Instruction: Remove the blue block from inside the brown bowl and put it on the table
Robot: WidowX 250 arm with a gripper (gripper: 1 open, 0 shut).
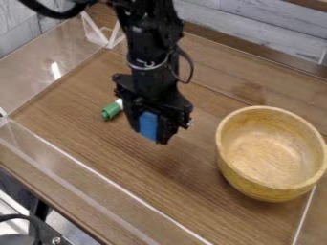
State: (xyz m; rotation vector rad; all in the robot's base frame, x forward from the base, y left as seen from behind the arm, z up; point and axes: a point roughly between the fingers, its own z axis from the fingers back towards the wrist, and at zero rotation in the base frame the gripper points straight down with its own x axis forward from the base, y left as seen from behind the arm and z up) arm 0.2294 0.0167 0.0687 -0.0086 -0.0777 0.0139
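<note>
The blue block [151,125] sits clamped between the jaws of the claw [153,129], which is closed tight on it and points straight down, just above the surface [115,182]. The brown bowl [271,153] stands off to the claw's left, well apart and empty. A green marker [113,111] lies just behind the claw on its right. The removal looks done; what is left is setting the block down and letting go.
</note>
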